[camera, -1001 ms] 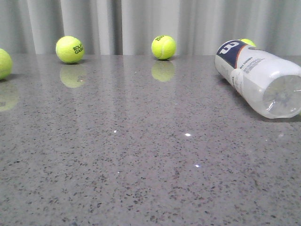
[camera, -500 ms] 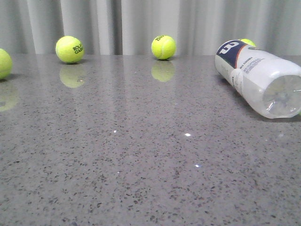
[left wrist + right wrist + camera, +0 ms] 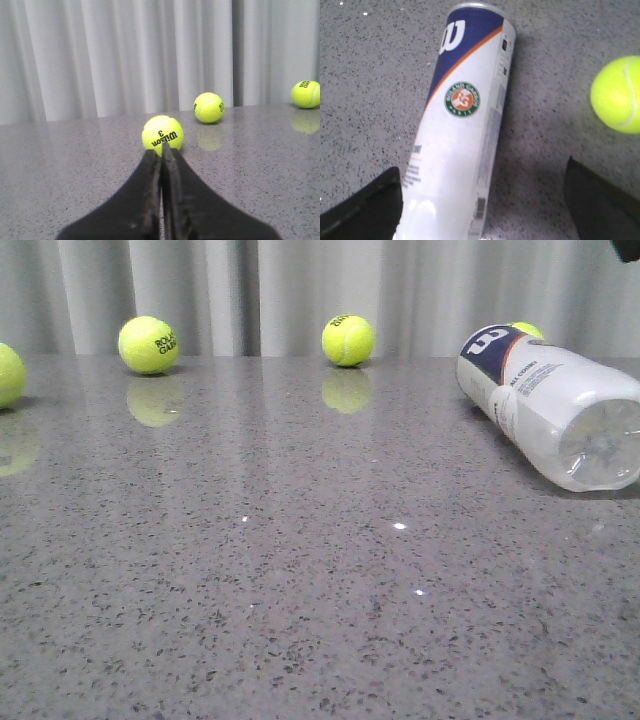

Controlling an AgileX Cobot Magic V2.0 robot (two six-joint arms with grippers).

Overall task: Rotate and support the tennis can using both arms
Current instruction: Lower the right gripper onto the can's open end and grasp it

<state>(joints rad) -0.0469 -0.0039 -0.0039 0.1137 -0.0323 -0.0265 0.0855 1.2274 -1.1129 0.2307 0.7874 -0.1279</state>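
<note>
Here the tennis can (image 3: 460, 130) lies partly cut off between the spread right hand (image 3: 482, 210); left hand (image 3: 161, 150) pressed together.

The tennis can (image 3: 462, 130) bears a white W; one tennis ball (image 3: 162, 133) reads "Wilson 3".

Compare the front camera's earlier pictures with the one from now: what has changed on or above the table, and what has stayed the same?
A dark shape, probably part of an arm, has entered the front view's top right corner, above the tennis can; it was absent before. Nothing was grasped or released. The can lies on its side in the same place, and the tennis balls have not moved.
</note>
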